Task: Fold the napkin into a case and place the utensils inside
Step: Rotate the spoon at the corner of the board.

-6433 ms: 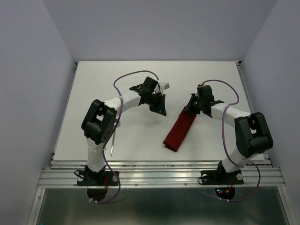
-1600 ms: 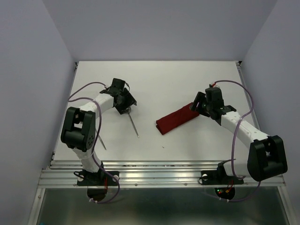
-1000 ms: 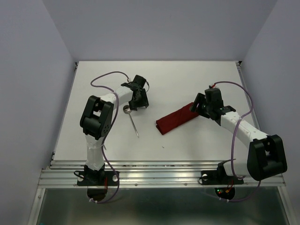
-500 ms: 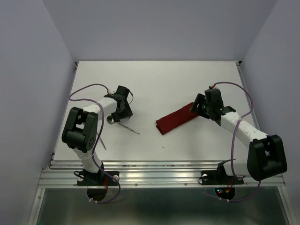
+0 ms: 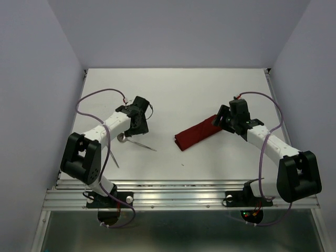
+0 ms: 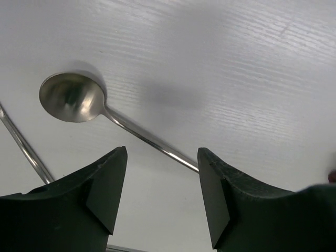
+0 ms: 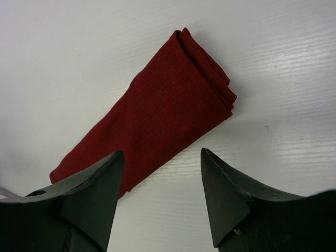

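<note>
1. While the left gripper [image 6: 163, 153] is hanging spread wide above the spoon [image 6: 73, 97], it is gripping nothing.
2. The spoon is lying flat on the white table [image 5: 210, 86], its slim handle passing beneath the gap between the jaws.
3. The thin straight piece [image 6: 23, 142] is lying near the round bowl, not touching it.
4. The right gripper [image 7: 161, 155] is standing spread over the case [image 7: 152, 115], not pinching it.
5. The case is lying mid-table, well apart from the spoon: a narrow, layered strip of dark red woven cloth.
6. Both metal pieces are showing polished silver; the table is showing fine grain.
</note>
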Robot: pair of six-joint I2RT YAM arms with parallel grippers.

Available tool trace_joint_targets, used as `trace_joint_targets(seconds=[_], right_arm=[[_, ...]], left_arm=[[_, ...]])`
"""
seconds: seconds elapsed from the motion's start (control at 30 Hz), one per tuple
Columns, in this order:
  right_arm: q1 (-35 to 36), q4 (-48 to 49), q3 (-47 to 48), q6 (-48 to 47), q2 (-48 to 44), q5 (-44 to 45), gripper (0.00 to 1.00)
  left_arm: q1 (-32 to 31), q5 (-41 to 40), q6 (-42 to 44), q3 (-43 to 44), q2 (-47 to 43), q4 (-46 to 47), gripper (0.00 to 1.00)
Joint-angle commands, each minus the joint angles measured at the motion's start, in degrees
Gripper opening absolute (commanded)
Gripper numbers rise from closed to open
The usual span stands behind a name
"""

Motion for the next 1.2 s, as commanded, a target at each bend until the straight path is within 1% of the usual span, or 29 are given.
trace_joint_targets(seconds=[0.0, 0.07, 0.1, 0.17, 0.2, 0.23, 0.3, 0.4, 0.47, 0.7, 0.77, 0.87, 0.97, 1.0, 1.03, 1.07, 1.17], right_arm=[[-0.3, 1.4, 0.7, 0.4, -0.6, -0.7, 0.66], [-0.3, 1.5, 0.8, 0.3, -0.3, -0.9, 0.66], [-0.3, 1.5, 0.8, 0.4, -0.2, -0.9, 0.66], [-0.3, 1.6, 1.0, 0.4, 0.1, -1.1, 0.66], [-0.3, 1.8, 1.0, 0.3, 0.3, -1.2, 0.65], [-0.3, 1.8, 1.0, 0.3, 0.3, -1.3, 0.66], [-0.3, 1.8, 1.0, 0.3, 0.5, -1.5, 0.66], [-0.3, 1.8, 0.8, 0.3, 0.4, -1.4, 0.66], [-0.3, 1.9, 0.5, 0.4, 0.3, -1.2, 0.66], [-0.3, 1.8, -0.1, 0.4, -0.3, -1.0, 0.66], [-0.3, 1.6, 0.1, 0.3, -0.4, -0.9, 0.65], [-0.3, 1.4, -0.2, 0.3, -0.9, -0.6, 0.65], [-0.3, 1.3, -0.5, 0.5, -1.5, -0.6, 0.66], [-0.3, 1.3, -0.6, 0.7, -1.6, -0.6, 0.66], [-0.3, 1.2, -0.9, 0.8, -1.8, -0.6, 0.66], [-0.3, 1.3, -1.0, 0.8, -2.1, -0.6, 0.66], [-0.3, 0.9, -1.3, 0.8, -2.8, -0.2, 0.66]], left_arm=[[-3.6, -2.4, 0.1, 0.1, -3.3, -4.7, 0.68], [-5.6, -0.6, -0.8, -2.6, -3.4, -4.2, 0.67], [-7.6, 0.4, -1.1, -3.6, -3.4, -3.4, 0.66], [-9.8, 3.9, -1.9, -5.3, -3.2, -2.4, 0.64], [-11.9, 4.8, -2.7, -6.3, -3.1, -1.6, 0.61], [-13.0, 6.6, -2.8, -6.8, -3.2, -1.1, 0.51], [-15.7, 8.3, -3.5, -7.7, -3.4, -0.3, 0.45], [-16.8, 9.6, -3.4, -8.1, -3.1, 0.6, 0.44], [-16.8, 9.1, -2.7, -8.0, -2.0, 1.2, 0.44], [-15.0, 5.8, 0.8, -1.9, 7.7, 4.0, 0.45], [-13.6, 5.1, 2.7, 0.8, 9.6, 4.9, 0.46], [-9.7, 4.3, 4.5, 4.3, 13.3, 5.9, 0.46], [-3.7, 4.1, 7.3, 12.3, 17.9, 7.0, 0.46], [-3.7, 4.1, 7.3, 14.1, 18.0, 7.0, 0.46], [-2.1, 3.9, 8.3, 15.8, 19.4, 6.9, 0.47], [-1.7, 3.6, 8.7, 19.5, 20.1, 5.6, 0.47], [-1.3, 1.8, 10.5, 23.8, 21.0, 3.3, 0.47]])
